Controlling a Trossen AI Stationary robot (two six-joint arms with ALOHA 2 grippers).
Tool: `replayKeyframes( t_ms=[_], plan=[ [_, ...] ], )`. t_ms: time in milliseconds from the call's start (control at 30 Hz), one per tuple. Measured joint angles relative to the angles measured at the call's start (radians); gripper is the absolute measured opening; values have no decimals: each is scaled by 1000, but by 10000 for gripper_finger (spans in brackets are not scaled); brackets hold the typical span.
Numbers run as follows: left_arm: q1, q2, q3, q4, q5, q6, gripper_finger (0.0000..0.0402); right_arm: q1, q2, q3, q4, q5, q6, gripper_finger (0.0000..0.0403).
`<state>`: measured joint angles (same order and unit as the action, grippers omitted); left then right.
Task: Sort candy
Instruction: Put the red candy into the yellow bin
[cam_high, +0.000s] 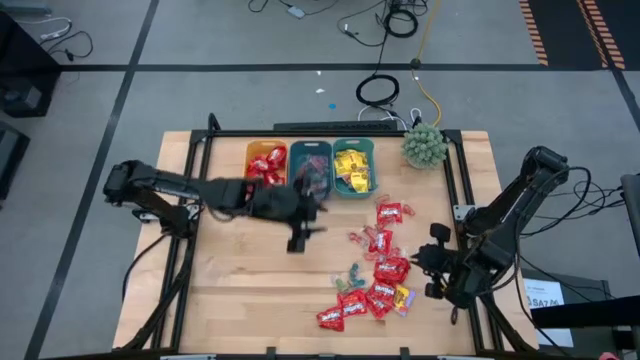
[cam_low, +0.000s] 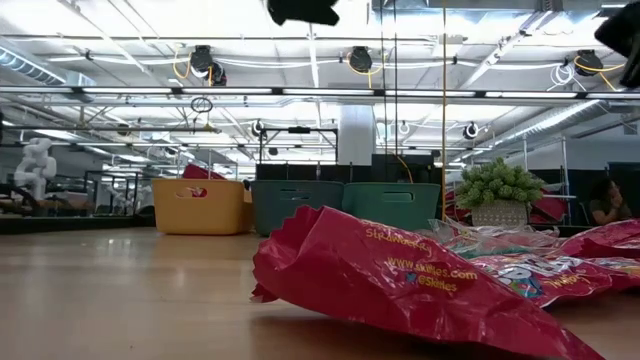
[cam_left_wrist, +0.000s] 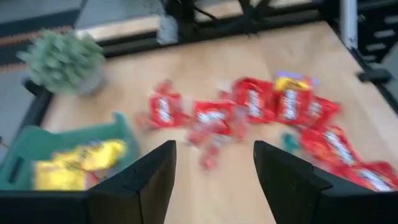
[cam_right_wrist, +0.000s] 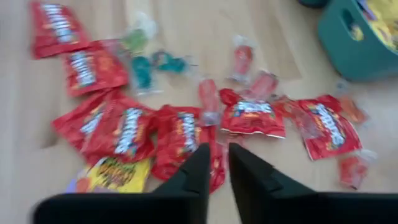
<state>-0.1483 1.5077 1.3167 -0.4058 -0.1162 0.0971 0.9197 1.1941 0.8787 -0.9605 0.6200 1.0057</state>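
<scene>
Wooden table (cam_high: 240, 290), with orange bin (cam_high: 265, 163), dark teal bin (cam_high: 310, 165) and lighter teal bin (cam_high: 354, 166) in a row along far edge, green spiky plant (cam_high: 424, 146) just beside the last. Candy still to sort strewn loose on right half of table, between bins and near edge: red Skittles packets (cam_high: 390, 270) the biggest pieces, one yellow packet (cam_high: 403, 298) tucked at pile's edge, then small clear-wrapped red pieces (cam_right_wrist: 242, 59) and blue-green ones (cam_right_wrist: 142, 71). Judged light, thin, crinkly and slick; likely to slide or fold under a pinch, so best taken at a raised edge or corner, not the flat middle; tiny pieces pinched across the twist. Left gripper (cam_left_wrist: 211, 180) near middle bin, jaws apart, nothing between. Right gripper (cam_right_wrist: 216, 168) low over right side of pile, jaws nearly together, no packet seen clamped. High view alone gives whole layout and bin contents: red in orange bin, yellow in lighter teal. Low view alone gives how far one packet (cam_low: 400, 285) puffs up off the wood. Right wrist view alone separates overlapping packets.
</scene>
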Motion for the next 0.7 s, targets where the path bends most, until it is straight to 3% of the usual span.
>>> replayKeyframes(
  t_ms=[67, 300, 467, 700],
  plan=[
    [-76, 16, 0, -9, -52, -41, 226, 19, -34, 0, 13, -4, -40, 10],
    [-295, 123, 0, 19, -154, -198, 226, 45, -107, 0, 13, -19, -55, 8],
    [-383, 262, 0, 181, -184, -247, 226, 45, -118, 0, 44, -25, -68, 2],
    [-425, 483, 0, 466, -183, -248, 226, 45, -117, 0, 143, -54, -131, 1]
  ],
)
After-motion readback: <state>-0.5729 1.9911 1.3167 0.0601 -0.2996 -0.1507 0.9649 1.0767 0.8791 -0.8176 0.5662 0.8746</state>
